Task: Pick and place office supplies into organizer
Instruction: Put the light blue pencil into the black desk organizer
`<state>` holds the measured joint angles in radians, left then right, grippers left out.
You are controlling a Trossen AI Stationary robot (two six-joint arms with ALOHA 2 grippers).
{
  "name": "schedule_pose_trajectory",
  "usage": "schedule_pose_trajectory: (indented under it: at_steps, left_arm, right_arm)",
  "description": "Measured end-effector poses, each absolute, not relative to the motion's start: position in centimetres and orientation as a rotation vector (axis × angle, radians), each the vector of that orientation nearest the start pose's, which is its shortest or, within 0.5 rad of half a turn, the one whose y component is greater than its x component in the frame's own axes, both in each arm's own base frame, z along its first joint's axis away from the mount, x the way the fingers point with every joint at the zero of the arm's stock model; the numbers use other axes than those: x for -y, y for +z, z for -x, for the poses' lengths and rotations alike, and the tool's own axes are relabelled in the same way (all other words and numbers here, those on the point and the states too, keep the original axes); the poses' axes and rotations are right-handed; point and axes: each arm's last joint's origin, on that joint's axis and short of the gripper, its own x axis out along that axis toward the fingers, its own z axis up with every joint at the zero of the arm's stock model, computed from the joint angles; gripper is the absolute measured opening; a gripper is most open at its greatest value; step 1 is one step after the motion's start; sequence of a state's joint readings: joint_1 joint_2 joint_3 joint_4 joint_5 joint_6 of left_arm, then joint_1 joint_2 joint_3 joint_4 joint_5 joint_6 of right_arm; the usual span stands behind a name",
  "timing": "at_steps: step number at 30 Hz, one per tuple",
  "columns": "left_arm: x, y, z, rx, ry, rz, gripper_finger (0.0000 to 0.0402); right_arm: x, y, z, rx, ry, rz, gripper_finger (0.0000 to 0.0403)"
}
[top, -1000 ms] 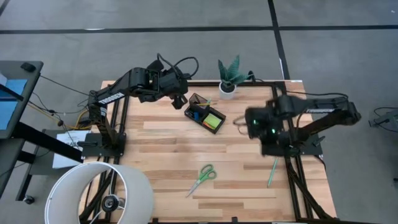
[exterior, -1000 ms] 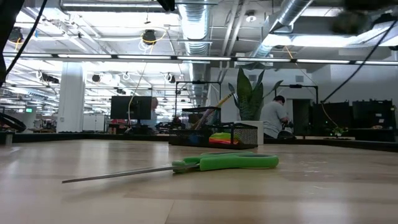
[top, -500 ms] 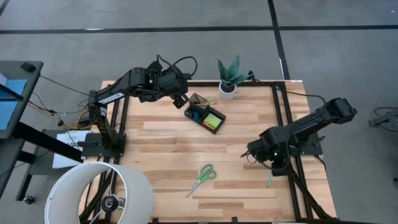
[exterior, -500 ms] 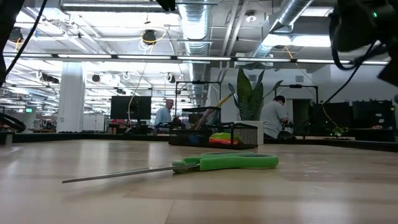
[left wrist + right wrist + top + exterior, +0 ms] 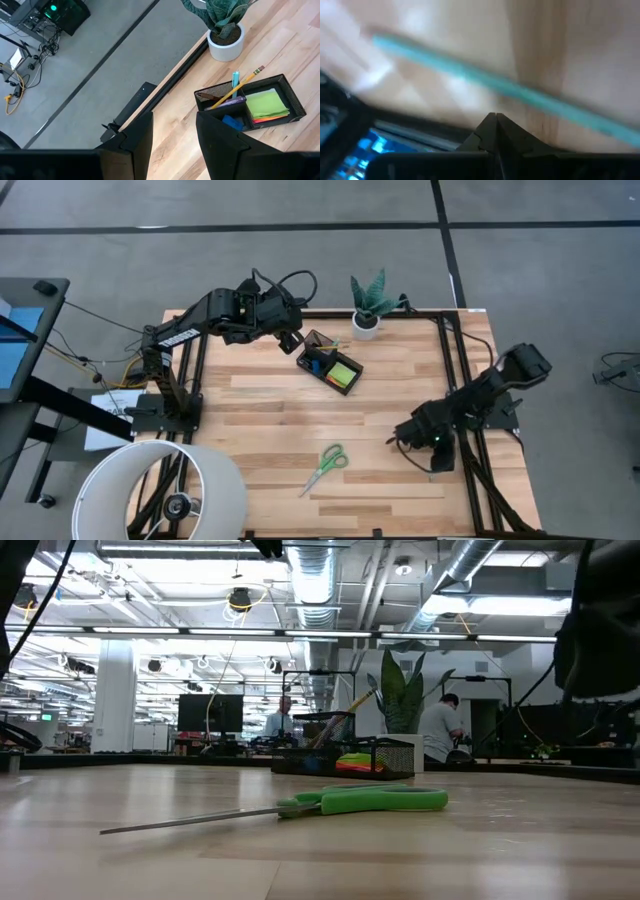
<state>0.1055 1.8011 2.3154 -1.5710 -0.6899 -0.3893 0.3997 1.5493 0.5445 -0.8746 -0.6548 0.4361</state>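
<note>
Pale plank worktop (image 5: 260, 405) in an open workshop, black organizer (image 5: 330, 363) near the far edge beside a potted plant (image 5: 368, 302), already holding sticky notes, a pencil and a pen. Green-handled scissors (image 5: 324, 467) lying loose near the front. Hovering with fingers pressed together: right pincer (image 5: 496, 120), low over a teal pen (image 5: 495, 85) at the right edge, grasping nothing. Waiting above the organizer, parted and empty: left pincer (image 5: 172, 140). Likely next: spreading the right fingers, straddling the pen, then clenching.
</note>
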Motion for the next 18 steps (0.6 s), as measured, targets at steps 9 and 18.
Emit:
schedule_pose_trajectory:
  at_steps: [9,18]
  left_arm:
    - [-5.1,45.5,-30.5,-0.875,0.900,0.025,0.0144]
    - [-5.1,45.5,-30.5,-0.878,0.897,0.021,0.0144]
  right_arm:
    - [-8.0,10.2,-15.8,-2.007,0.248,-0.544,0.0001]
    - [-7.6,10.9,-17.7,-1.905,0.236,-0.529,0.0000]
